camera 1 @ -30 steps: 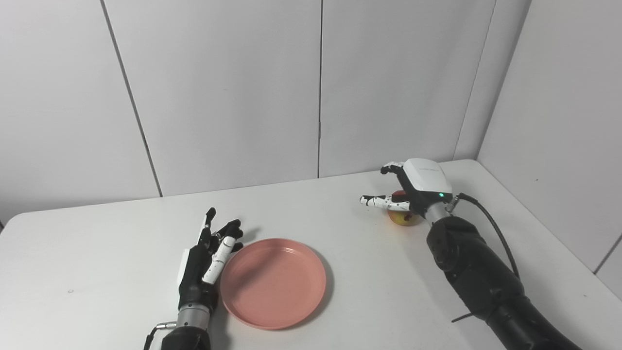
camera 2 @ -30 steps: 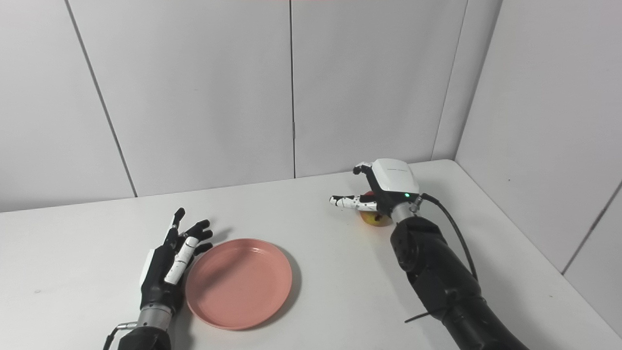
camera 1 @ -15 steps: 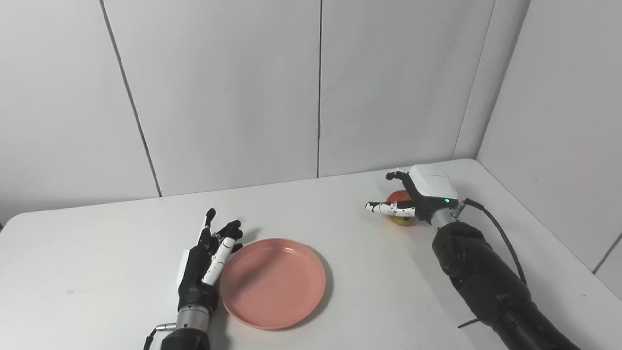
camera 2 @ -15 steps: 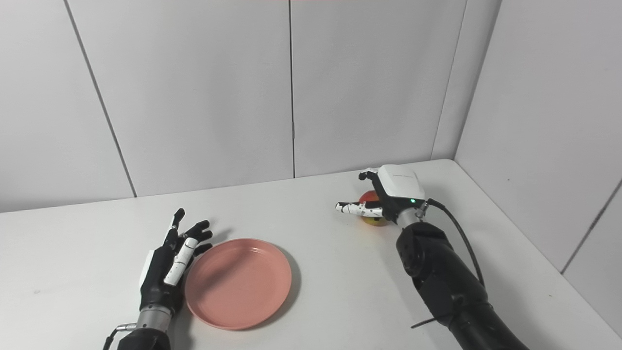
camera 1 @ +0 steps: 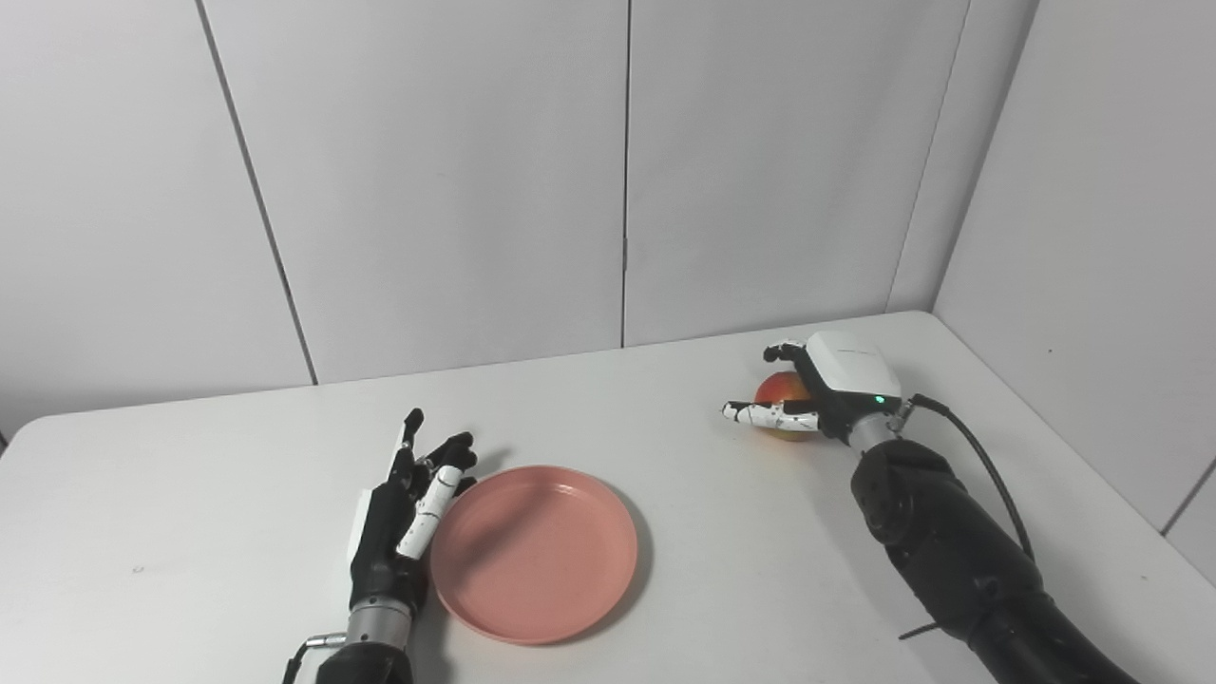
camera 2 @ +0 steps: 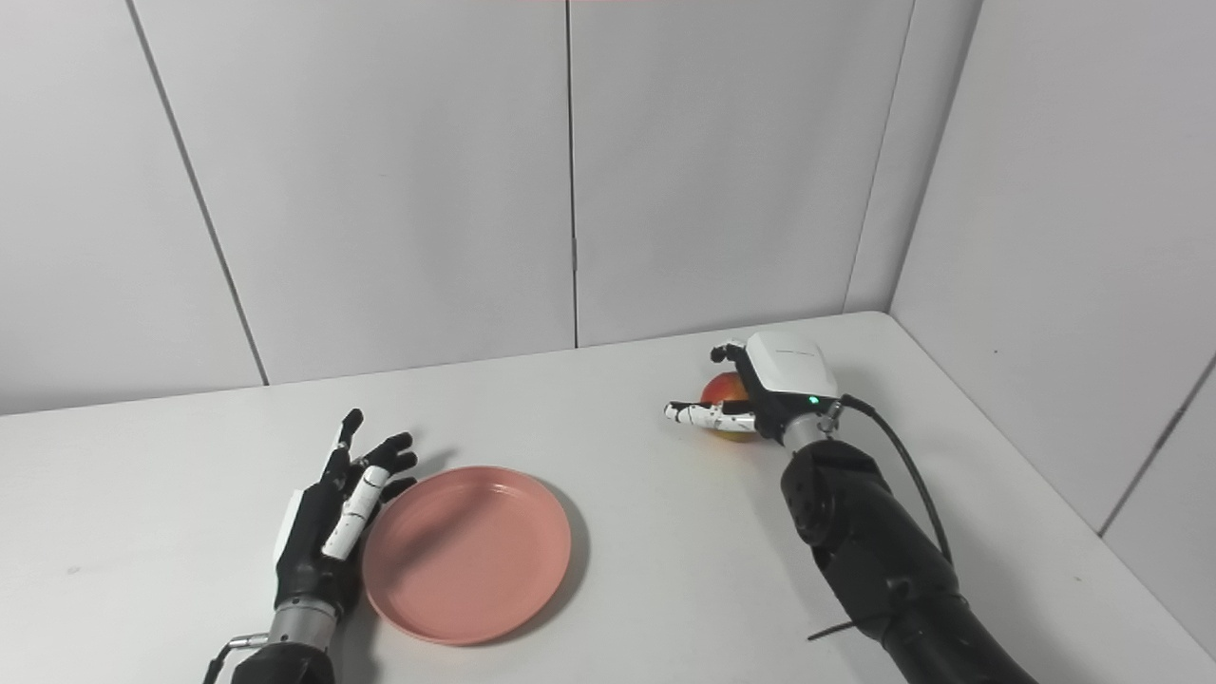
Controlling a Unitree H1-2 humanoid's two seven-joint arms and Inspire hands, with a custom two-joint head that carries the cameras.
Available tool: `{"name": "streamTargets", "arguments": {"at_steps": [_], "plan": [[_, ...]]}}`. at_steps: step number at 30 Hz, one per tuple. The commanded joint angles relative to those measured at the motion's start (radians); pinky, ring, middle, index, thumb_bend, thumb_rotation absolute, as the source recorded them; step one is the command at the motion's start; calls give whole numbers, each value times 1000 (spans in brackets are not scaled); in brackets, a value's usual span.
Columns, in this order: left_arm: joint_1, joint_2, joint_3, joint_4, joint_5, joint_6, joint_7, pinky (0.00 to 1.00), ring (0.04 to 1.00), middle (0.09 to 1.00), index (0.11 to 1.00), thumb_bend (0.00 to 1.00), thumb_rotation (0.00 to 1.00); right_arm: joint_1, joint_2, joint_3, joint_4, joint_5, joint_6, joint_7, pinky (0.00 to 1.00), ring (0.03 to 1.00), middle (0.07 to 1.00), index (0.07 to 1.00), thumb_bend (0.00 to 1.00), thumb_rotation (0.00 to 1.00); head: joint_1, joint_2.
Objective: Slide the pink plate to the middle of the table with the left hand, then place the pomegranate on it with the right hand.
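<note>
Right side of the pomegranate [camera 1: 779,389] behind the right hand [camera 1: 825,389]; both forearms cut by the bottom edge

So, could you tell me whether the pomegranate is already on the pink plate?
No, the pomegranate sits on the table under the right hand, apart from the pink plate.

Readable text: none in either view.
Right robot hand [camera 1: 825,388]: white back cover with a faint mark, too small to read; a green light at its wrist end, not a sign.
Plate [camera 1: 532,551]: plain, no print.
Counter [camera 1: 190,494]: plain, no labels.
Wall panels behind the counter: bare.
</note>
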Motion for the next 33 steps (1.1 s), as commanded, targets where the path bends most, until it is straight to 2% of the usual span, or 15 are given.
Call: {"name": "streamTargets", "arguments": {"at_steps": [1,14,19,21,23,25,33], "plan": [[24,-12,-3,10,-3,-4,-5,700,773,786,990,814,651,-44,-27,-13,-6,13,-6,-24,600,721,782,731,845,824,0,1],[28,-15,-3,-4,-4,19,-4,708,767,780,989,779,663,-34,-28,9,11,34,-8,-10,606,718,773,728,855,799,10,9],[33,-13,-8,-17,2,23,-5,694,766,786,989,782,672,-31,-18,23,47,32,-23,-37,585,699,755,723,855,775,17,13],[32,-13,-7,-16,-2,25,-8,701,769,787,991,780,671,-32,-15,27,56,32,-24,-49,530,656,732,718,836,742,17,13],[32,-13,-7,-18,-4,29,-10,709,773,786,993,776,671,-30,-12,28,59,33,-31,-72,464,584,703,703,804,650,19,17],[34,-14,-7,-20,-4,31,-9,711,768,778,989,773,668,-27,-8,28,61,35,-41,-98,368,462,585,629,760,447,19,17],[36,-13,-8,-28,-6,36,-12,713,768,770,990,778,666,-24,-6,38,69,41,-54,-134,282,359,464,555,734,299,19,20]]}}
